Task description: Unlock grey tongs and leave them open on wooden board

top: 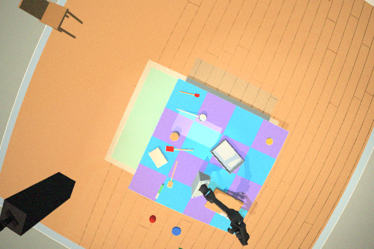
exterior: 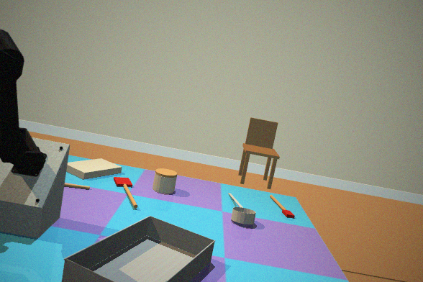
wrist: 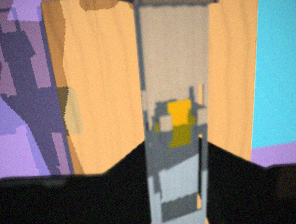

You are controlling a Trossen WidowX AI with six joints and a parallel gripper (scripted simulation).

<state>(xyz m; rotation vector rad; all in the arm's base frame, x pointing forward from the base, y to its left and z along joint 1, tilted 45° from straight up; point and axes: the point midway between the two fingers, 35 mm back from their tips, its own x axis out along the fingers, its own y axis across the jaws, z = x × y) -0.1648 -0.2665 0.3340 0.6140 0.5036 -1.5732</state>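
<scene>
My gripper (wrist: 171, 143) is shut on the grey tongs (wrist: 175, 50), which run top to bottom through the middle of the wrist view. A yellow piece (wrist: 179, 122) shows between the tongs' sides, near my fingertips. Behind the tongs lies the wooden board (top: 231, 198) (wrist: 100, 75); whether they touch it cannot be told. Whether the tongs' arms are locked or spread cannot be told either. In the top view the arm covers part of the board and hides most of the held tongs. The roasting tin (top: 228, 155) (exterior: 180, 226) stands apart from the board, with nothing resting across it.
The arm's grey pedestal (top: 197, 185) (exterior: 52, 194) stands beside the board. Farther off are a red-headed spatula (top: 170, 148) (exterior: 123, 182), a lidded pot (top: 174, 136) (exterior: 165, 182), a cream block (top: 158, 157) (exterior: 94, 168), a saucepan (top: 202, 117) (exterior: 243, 216) and a yellow disc (top: 270, 141).
</scene>
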